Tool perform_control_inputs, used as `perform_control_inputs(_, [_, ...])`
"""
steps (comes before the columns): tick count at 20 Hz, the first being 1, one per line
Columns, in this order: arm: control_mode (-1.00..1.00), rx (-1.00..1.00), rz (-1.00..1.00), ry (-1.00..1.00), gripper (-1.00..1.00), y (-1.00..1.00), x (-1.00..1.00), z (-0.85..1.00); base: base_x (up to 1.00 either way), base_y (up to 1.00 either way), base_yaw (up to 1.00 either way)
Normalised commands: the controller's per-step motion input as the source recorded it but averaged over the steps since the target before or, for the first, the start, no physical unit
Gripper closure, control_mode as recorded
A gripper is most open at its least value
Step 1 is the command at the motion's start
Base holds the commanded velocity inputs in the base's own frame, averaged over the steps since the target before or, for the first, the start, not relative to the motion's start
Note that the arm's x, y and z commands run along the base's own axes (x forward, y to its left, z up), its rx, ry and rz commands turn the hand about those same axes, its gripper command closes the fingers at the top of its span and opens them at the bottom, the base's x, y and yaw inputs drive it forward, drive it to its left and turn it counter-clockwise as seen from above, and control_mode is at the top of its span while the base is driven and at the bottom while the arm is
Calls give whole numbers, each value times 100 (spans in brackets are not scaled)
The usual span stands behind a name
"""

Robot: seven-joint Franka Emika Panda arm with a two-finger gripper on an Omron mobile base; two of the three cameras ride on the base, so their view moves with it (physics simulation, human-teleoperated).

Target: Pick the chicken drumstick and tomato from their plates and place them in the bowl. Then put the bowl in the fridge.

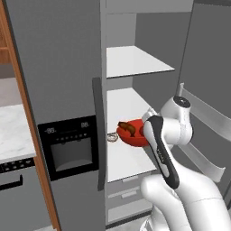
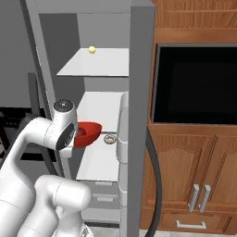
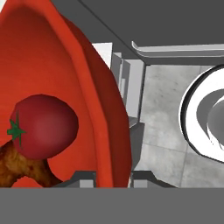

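1. I held the bowl (image 1: 134,135) by its rim, my pincer (image 3: 113,175) closed on the red wall, one fingertip on each side of it as the hand view showed.
2. Both foods were already inside: the tomato (image 3: 41,127) sat against the bowl's inner slope, and the chicken drumstick (image 3: 22,168) lay just beneath it, touching it. So I judged the loading part of the job done.
3. The fridge (image 1: 58,67) stood with one door open, its white shelves bare apart from a small yellow ball (image 2: 92,49) on the upper shelf and a small ring-shaped thing (image 2: 109,138) on the lowest shelf (image 2: 104,109).
4. From both base views the bowl hung at the front of the middle shelf, about level with it and near the ring. I could not tell whether its base was touching the shelf or was a little above it.
5. What remained, as I judged it: carry the bowl farther in over the shelf, set it down flat, let go of the rim, and draw my arm out without catching the door (image 2: 139,92) beside me.
6. The bowl looked tilted in my grip, so the round tomato could have rolled if I tipped it further.
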Motion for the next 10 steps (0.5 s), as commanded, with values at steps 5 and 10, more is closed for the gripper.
perform_control_inputs(5, [-100, 2, -1, -14, 100, 0, 0, 5, 0, 0, 0])
perform_control_inputs(10, [-100, 1, -8, -40, 100, 0, 9, 24, 0, 0, 0])
